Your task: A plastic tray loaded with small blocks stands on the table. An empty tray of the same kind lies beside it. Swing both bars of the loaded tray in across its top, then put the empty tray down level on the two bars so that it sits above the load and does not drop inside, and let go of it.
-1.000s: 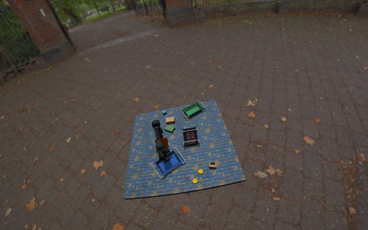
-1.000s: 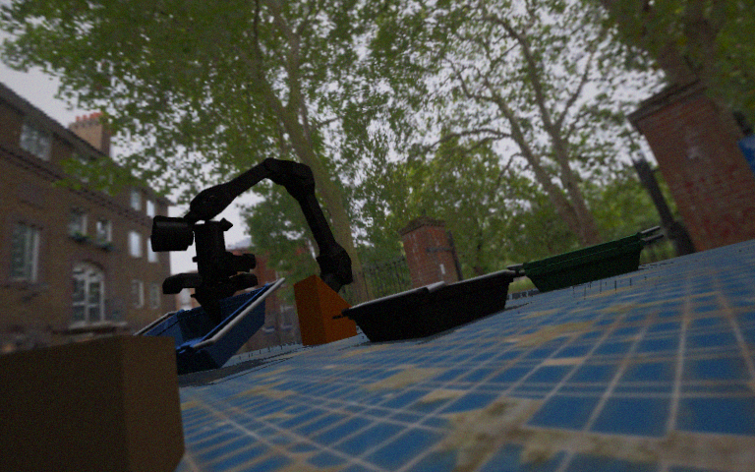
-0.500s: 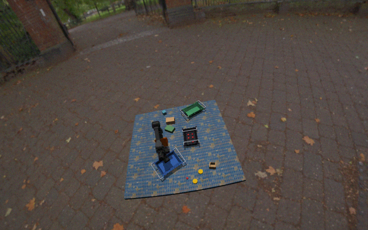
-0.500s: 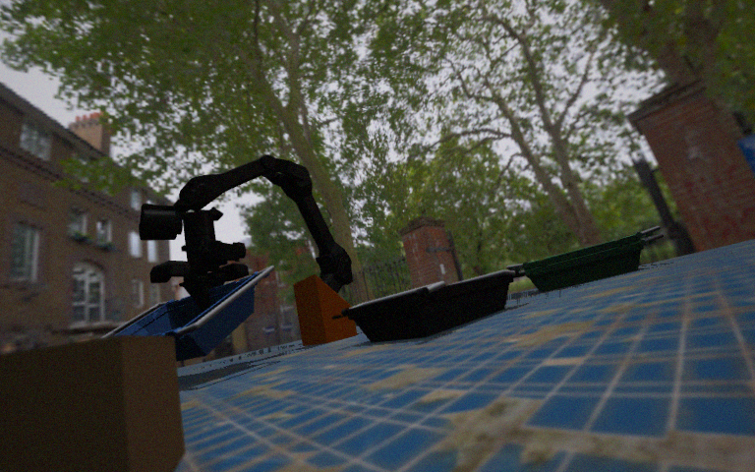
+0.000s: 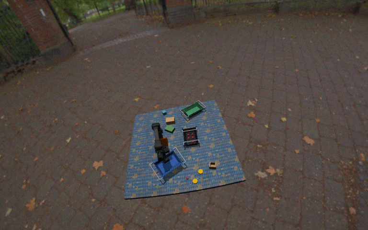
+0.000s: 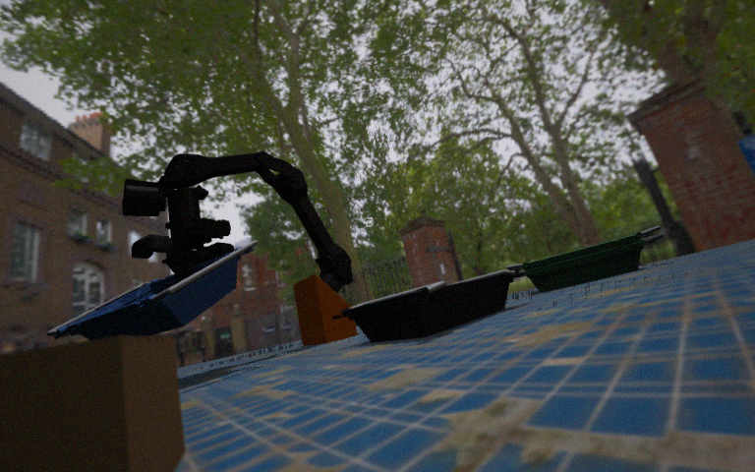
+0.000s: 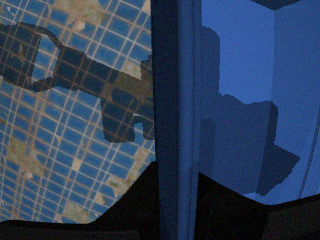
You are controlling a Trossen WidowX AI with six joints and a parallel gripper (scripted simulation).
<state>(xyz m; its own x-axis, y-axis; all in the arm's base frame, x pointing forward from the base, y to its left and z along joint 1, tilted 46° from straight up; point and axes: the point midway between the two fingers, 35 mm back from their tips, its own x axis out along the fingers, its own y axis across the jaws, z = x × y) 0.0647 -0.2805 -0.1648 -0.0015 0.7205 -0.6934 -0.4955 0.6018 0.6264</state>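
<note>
1. From where I stand, the arm point(image 5: 157, 136) point(image 6: 319, 222) is toward 9 o'clock on the mat point(image 5: 219, 146) point(image 6: 500, 383), beside the orange block point(image 5: 164, 141) point(image 6: 319, 311).
2. The claw point(image 5: 165, 159) point(image 6: 181, 269) point(image 7: 164, 168) is clamped on the far wall of the empty blue tray point(image 5: 172, 163) point(image 6: 195, 309) point(image 7: 182, 100), toward 8 o'clock. That tray is tilted and up off the mat.
3. Toward 11 o'clock sit a teal block point(image 5: 164, 111), a tan block point(image 5: 170, 119) and a flat green block point(image 5: 169, 128).
4. A red bit point(image 5: 187, 178) lies at 6 o'clock.
5. The loaded black tray point(image 5: 184, 136) point(image 6: 434, 311) stands near the middle, slightly toward 1 o'clock, red blocks point(image 5: 192, 137) inside and both bars point(image 5: 189, 130) point(image 5: 191, 141) across its top.
6. A green tray point(image 5: 192, 109) point(image 6: 584, 264) stands at 12 o'clock.
7. Two yellow discs point(image 5: 200, 171) point(image 5: 194, 181) lie toward 5 o'clock.
8. A small open box point(image 5: 212, 167) sits toward 4 o'clock.
</note>
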